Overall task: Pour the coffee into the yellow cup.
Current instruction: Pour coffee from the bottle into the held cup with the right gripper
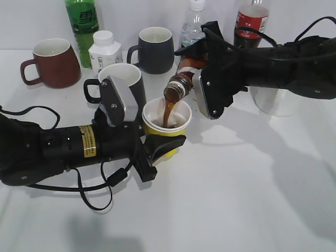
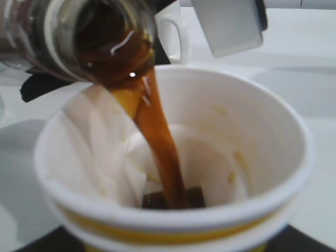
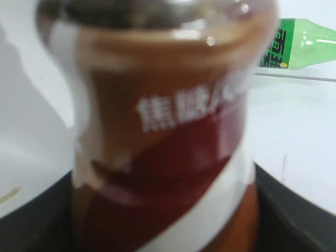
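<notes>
The yellow cup (image 1: 167, 117) with its white rim stands mid-table, held by my left gripper (image 1: 160, 140), which is shut on it from the near side. My right gripper (image 1: 202, 79) is shut on the small brown coffee bottle (image 1: 181, 83) and holds it tipped mouth-down over the cup. A brown coffee stream (image 1: 168, 111) falls into the cup. In the left wrist view the bottle mouth (image 2: 105, 37) pours coffee (image 2: 163, 147) onto the cup's (image 2: 173, 220) white bottom, where a small dark pool lies. The right wrist view is filled by the bottle's label (image 3: 163, 136).
Behind stand a black mug (image 1: 123, 84), a dark grey mug (image 1: 155, 50), a maroon mug (image 1: 52, 62), a white pill jar (image 1: 104, 50), a green bottle (image 1: 82, 23), a clear water bottle (image 1: 193, 26), a red-labelled cola bottle (image 1: 251, 21) and a white mug (image 1: 274, 100).
</notes>
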